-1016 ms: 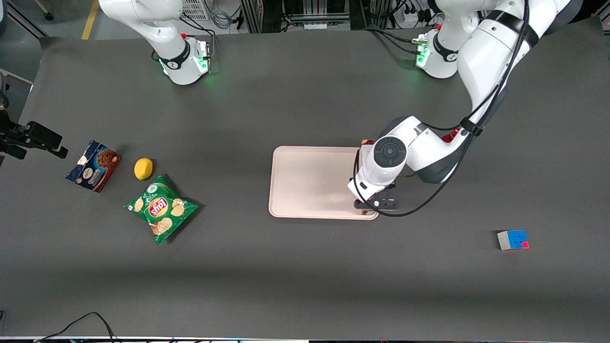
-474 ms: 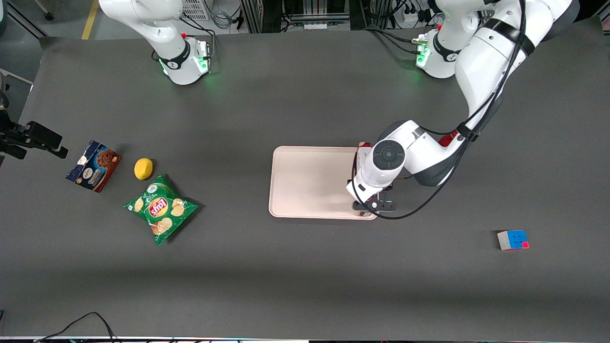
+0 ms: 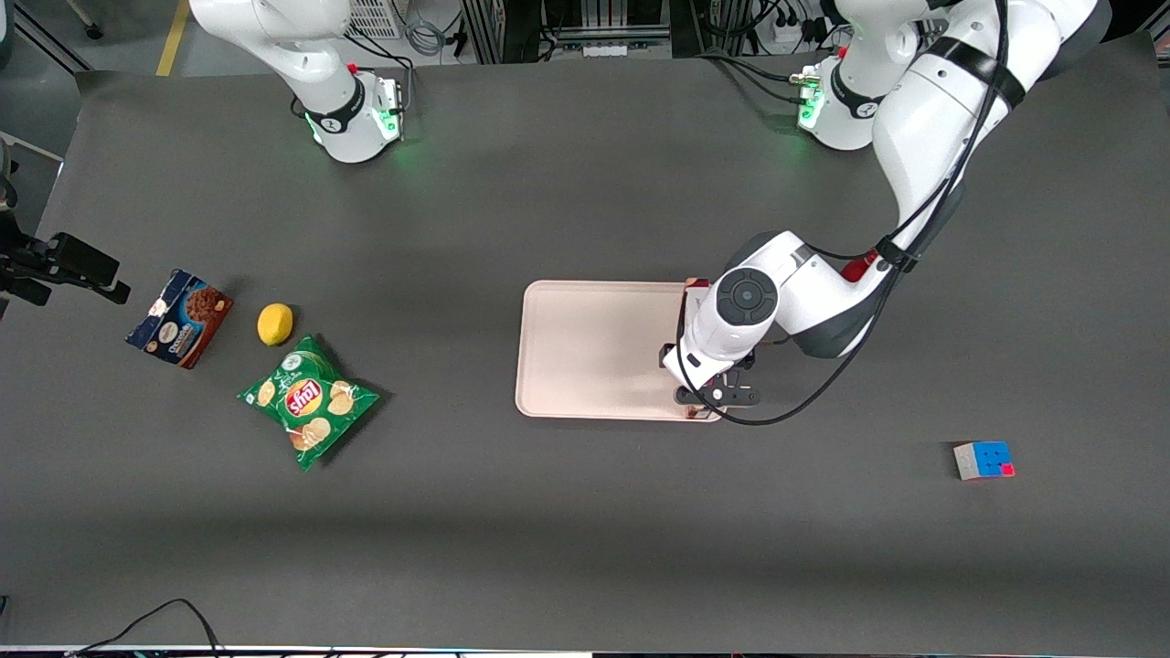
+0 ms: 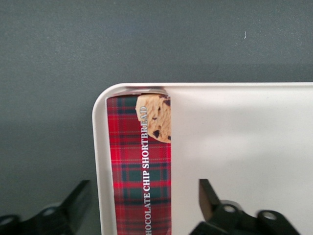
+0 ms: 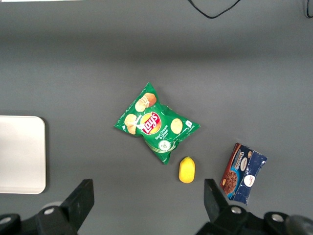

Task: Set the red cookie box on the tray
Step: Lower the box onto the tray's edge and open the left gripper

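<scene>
A matte dark grey counter (image 3: 585,530) carries everything. Nearest the front camera sits one small colourful puzzle cube (image 3: 983,460), toward the working arm's end. Toward the parked arm's end lie one crinkly green chip bag (image 3: 309,400), one lemon (image 3: 274,323) and one blue-brown carton (image 3: 179,318). The end effector (image 4: 142,208) hovers released, fingers spread either side of the plaid red cookie box (image 4: 142,171), which lies flat inside the smooth pink tray (image 4: 244,147), along its rim, one end in a rounded corner.
</scene>
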### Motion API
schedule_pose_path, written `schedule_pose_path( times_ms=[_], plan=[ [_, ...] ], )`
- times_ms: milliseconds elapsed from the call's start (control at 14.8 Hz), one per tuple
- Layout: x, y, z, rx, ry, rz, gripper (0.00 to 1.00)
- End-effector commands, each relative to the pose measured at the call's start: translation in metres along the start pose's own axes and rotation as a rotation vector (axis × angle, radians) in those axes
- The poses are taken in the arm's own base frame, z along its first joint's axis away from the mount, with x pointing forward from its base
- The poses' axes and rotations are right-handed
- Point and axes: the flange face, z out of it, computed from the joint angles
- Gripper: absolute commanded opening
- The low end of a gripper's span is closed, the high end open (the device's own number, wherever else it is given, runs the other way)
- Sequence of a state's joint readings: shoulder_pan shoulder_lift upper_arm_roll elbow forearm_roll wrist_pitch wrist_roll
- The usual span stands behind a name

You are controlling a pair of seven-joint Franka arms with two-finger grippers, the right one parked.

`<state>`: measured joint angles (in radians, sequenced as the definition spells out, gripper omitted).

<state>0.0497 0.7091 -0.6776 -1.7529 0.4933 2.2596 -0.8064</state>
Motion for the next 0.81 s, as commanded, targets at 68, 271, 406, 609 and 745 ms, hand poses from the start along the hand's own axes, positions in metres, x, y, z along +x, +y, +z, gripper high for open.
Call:
schedule_pose_path(
  times_ms=[68,271,406,609,745],
  plan=[
    [0.002,0.002,0.0,0.002,0.017,-0.014,1.0],
    [0.005,0.002,-0.006,0.001,0.027,-0.015,1.0],
    [0.019,-0.003,-0.035,0.019,0.046,-0.024,1.0],
    [0.023,-0.016,-0.108,0.1,0.033,0.072,1.0],
    [0.018,-0.033,-0.17,0.091,0.05,0.102,1.0]
  ],
)
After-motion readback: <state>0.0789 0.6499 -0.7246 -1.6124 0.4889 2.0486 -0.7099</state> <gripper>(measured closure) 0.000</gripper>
